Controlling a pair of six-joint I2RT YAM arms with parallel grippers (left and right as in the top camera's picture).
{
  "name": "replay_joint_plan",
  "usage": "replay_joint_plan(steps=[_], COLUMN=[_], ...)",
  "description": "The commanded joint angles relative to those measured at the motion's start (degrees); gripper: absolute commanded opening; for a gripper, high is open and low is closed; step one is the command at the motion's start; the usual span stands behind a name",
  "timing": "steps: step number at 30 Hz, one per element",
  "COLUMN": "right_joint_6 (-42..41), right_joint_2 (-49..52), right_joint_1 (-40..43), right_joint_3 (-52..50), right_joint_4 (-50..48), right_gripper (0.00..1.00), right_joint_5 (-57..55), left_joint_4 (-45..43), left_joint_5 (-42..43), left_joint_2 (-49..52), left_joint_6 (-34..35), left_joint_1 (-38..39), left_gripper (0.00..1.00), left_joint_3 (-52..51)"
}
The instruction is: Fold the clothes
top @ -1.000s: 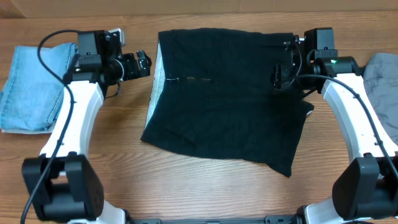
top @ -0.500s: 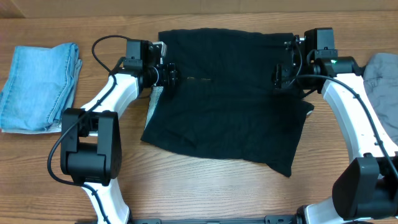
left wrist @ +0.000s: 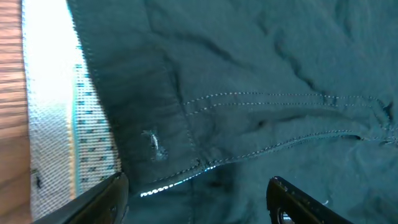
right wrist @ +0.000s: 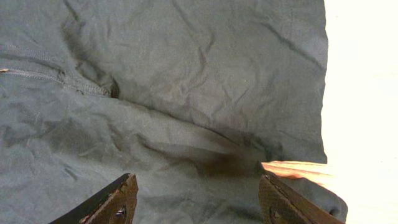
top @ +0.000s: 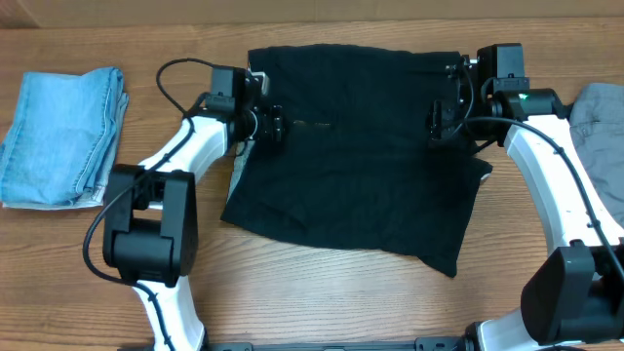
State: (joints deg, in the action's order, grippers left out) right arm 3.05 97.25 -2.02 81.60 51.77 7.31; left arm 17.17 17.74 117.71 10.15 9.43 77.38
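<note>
We count 3 garments on the wooden bench [top: 322,292]: 1 black, 1 light-blue, 1 grey. The black shorts [top: 361,166] lie spread flat in the middle of the bench. The shape is approx. a trapezoid, the cloth is matte w/ many fine wrinkles, and there are 2 lines of pale stitching along a seam. At the left end the waist lining [left wrist: 53,124] shows. It is a white woven band w/ rows of small dark dots.

The denim piece [top: 58,136] is folded to a rough rectangle at the far left, well apart from the shorts. The grey piece [top: 600,117] lies at the right edge, partly out of view.

There are 2 arms, white w/ black joints, 2 fingers each. The left fingers [left wrist: 102,198] are spread just over the waist end of the shorts, near the lining, w/ nothing clamped between them. The right fingers [right wrist: 115,202] are spread too, over the right side of the shorts near its edge, w/ a soft crease between them. They grasp nothing.
</note>
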Motion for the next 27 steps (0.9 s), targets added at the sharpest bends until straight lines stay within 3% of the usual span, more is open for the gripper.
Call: replay_joint_plan(steps=[1, 6, 15, 18, 23, 27], right_joint_6=[0.42, 0.42, 0.42, 0.42, 0.42, 0.42], right_joint_2=[-0.04, -0.04, -0.04, -0.04, -0.04, -0.04], right_joint_1=[-0.22, -0.22, -0.22, -0.22, -0.22, -0.22], right_joint_3=[0.85, 0.85, 0.85, 0.85, 0.85, 0.85], right_joint_4=[-0.17, -0.17, -0.13, -0.02, -0.02, -0.02], right_gripper=[0.66, 0.66, 0.66, 0.66, 0.66, 0.66], right_joint_5=[-0.22, -0.24, -0.22, -0.24, -0.24, -0.24], left_joint_4=[-0.59, -0.55, -1.07, -1.29, -1.14, -1.2], left_joint_5=[-2.14, -4.83, -4.81, -4.81, -4.55, -2.75], left_joint_2=[1.05, 1.07, 2.64, 2.73, 2.73, 2.75], left_joint_6=[0.33, 1.27, 2.12, 2.36, 2.36, 2.34], left_joint_1=[0.13, 0.2, 0.28, 0.24, 0.39, 0.39], left_gripper=[0.72, 0.77, 0.77, 0.68, 0.66, 0.52], left_joint_3=[0.33, 0.33, 0.35, 0.35, 0.35, 0.35])
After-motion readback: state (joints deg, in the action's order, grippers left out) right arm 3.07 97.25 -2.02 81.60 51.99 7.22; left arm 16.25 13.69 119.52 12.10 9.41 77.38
